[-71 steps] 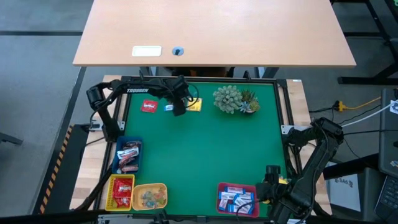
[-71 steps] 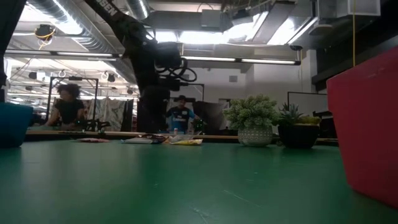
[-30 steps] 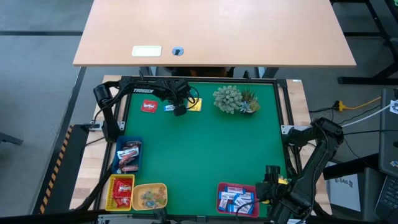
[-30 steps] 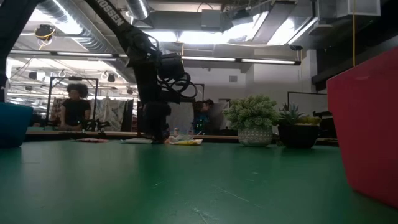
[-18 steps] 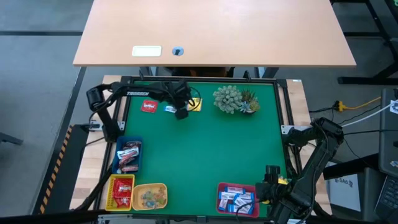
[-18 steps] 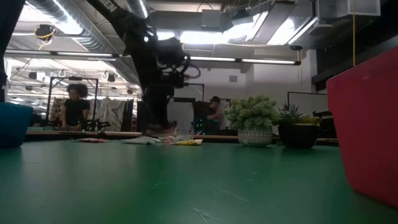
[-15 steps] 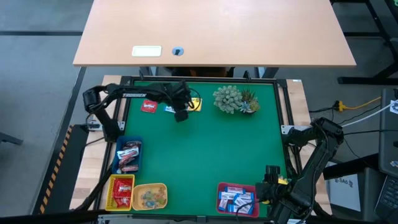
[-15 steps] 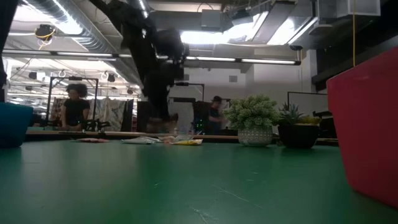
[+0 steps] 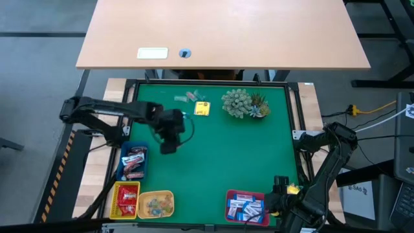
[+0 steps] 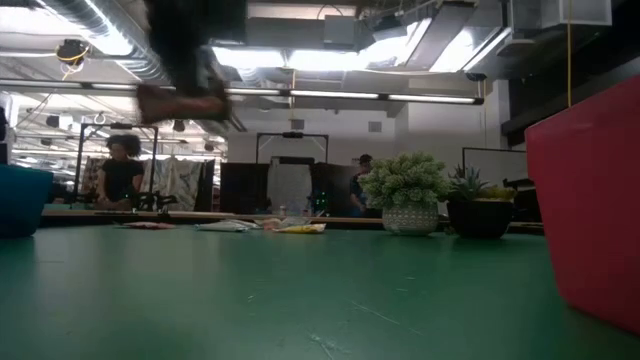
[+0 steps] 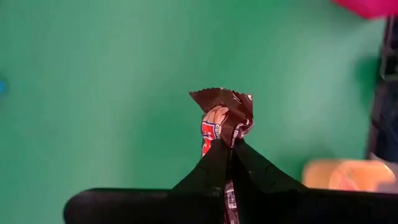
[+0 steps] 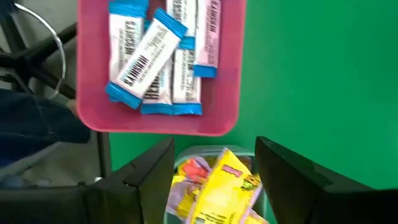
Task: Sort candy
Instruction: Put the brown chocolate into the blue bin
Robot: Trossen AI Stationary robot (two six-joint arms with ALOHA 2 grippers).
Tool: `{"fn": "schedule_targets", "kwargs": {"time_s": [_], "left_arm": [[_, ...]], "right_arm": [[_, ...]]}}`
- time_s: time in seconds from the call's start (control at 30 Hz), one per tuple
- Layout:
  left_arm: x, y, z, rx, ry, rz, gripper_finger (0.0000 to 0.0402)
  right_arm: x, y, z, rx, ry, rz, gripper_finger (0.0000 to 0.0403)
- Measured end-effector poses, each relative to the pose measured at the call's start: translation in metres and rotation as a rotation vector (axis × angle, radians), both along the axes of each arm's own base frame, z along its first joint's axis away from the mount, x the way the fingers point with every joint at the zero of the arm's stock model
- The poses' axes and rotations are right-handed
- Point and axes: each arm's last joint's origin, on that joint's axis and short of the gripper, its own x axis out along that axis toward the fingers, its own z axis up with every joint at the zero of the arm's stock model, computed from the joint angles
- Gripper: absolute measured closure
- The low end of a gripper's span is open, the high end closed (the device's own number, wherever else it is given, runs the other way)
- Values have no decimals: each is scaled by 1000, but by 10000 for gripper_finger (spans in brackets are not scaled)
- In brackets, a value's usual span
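Note:
My left gripper [image 9: 167,147] hangs above the green mat's left half, shut on a dark red-brown wrapped candy [image 11: 222,112]; the low view shows it high up [image 10: 185,92]. A yellow candy [image 9: 202,108] and two small sweets [image 9: 186,96] lie flat on the mat near the far edge. My right gripper [image 9: 282,189] waits open at the near right corner, over a greenish tray of yellow candy [image 12: 219,185], beside the pink tray [image 12: 93,93] of blue-and-white candy. My left gripper pinches the candy between its two fingertips [image 11: 214,155], around the wrapper's middle. Part of the wrapper with its crimped end [image 11: 217,98] sticks out past the fingertips. The fingers come from above and the candy is lifted clear of the mat.
A blue tray [image 9: 123,162], an orange tray [image 9: 117,199] and a yellow tray [image 9: 155,194] stand along the near left edge. A spiky green plant [image 9: 244,103] stands at the far edge. The mat's middle is bare green.
My left gripper has risen from the far edge and swung toward the near left, and is now shut. The red candy that lay at the far left is now hidden under the arm, and the gripper carries a dark red sweet clear of the mat.

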Motion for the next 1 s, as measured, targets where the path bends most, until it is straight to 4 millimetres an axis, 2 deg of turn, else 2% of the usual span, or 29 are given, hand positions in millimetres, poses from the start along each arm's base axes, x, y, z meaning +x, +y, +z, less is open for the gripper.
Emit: {"fn": "schedule_targets", "kwargs": {"time_s": [0.13,0.27,0.5,0.77,1.0], "left_arm": [[-21,-28,4,-25,127,38,401],[-39,-52,0,25,286,78,401],[-65,-86,-1,76,439,90,401],[-90,-109,-1,144,537,86,401],[-99,-115,-1,214,539,131,398]], "right_arm": [[1,2,0,25,-16,0,180],[2,4,1,41,-25,0,180],[5,8,1,80,-50,0,180],[6,10,2,99,-69,-1,180],[6,9,2,91,-78,-3,180]]}}
